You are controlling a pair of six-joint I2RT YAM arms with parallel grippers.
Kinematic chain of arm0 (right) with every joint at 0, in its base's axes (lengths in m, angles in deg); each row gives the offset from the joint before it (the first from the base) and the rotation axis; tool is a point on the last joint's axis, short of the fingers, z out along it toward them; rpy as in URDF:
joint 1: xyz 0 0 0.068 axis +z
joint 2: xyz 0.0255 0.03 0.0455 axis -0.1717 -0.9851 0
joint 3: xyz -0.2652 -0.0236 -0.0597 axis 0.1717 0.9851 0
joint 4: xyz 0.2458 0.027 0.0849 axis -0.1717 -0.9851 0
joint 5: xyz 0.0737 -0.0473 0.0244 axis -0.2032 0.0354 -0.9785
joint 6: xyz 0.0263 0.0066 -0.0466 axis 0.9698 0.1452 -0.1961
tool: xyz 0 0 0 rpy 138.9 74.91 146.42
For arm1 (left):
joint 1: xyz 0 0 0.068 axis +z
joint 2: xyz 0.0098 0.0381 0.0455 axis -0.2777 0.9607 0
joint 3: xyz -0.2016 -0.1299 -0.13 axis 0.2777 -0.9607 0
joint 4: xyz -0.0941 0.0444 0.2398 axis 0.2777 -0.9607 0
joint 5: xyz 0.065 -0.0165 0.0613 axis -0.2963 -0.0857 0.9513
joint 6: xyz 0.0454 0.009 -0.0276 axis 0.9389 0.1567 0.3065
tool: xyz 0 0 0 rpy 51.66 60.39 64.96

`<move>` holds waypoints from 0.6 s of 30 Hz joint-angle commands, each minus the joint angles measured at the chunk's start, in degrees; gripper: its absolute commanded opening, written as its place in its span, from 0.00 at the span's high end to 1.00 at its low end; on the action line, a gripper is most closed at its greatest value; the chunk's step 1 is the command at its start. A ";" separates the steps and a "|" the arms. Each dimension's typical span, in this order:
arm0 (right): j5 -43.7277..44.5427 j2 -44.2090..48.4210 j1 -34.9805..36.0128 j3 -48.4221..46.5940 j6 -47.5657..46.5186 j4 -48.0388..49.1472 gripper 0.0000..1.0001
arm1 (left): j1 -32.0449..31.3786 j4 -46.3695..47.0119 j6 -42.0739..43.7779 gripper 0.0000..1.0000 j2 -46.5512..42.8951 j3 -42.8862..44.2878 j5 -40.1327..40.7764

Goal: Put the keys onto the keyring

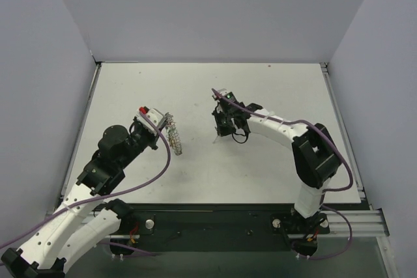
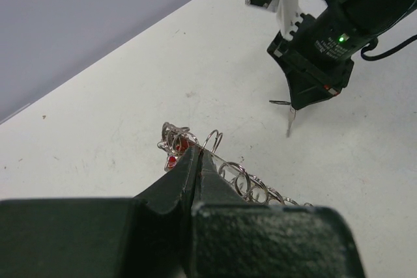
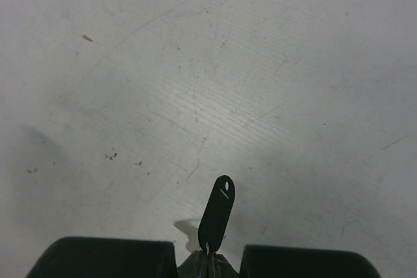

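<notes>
Bright, even light covers the white matte tabletop (image 1: pixel 215 174); shadows are soft; both wrist views blur at 6 o'clock.

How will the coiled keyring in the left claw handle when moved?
Probably floppy: the keyring trails from the left claw as a loose run of wire loops, so its free end may sway. Likely light, since the wire looks thin.

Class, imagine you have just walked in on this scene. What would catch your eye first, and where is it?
The left gripper is pinched shut on the keyring, a silvery coil-like ring held left of the middle of the white table. Facing it from the right, the right gripper is shut on one small key, whose free end points down toward the tabletop.
</notes>
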 commanded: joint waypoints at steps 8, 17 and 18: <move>-9.54 18.16 1.33 7.64 -6.77 7.53 1.00 | 0.41 3.56 -0.13 1.00 0.28 2.23 -7.30; -13.34 15.72 -1.65 -0.78 -4.41 -7.13 1.00 | 0.32 1.71 0.13 1.00 2.13 4.43 -13.20; -13.60 15.54 -1.66 -1.05 -4.40 -8.19 1.00 | 0.32 1.80 0.05 1.00 2.04 4.43 -13.38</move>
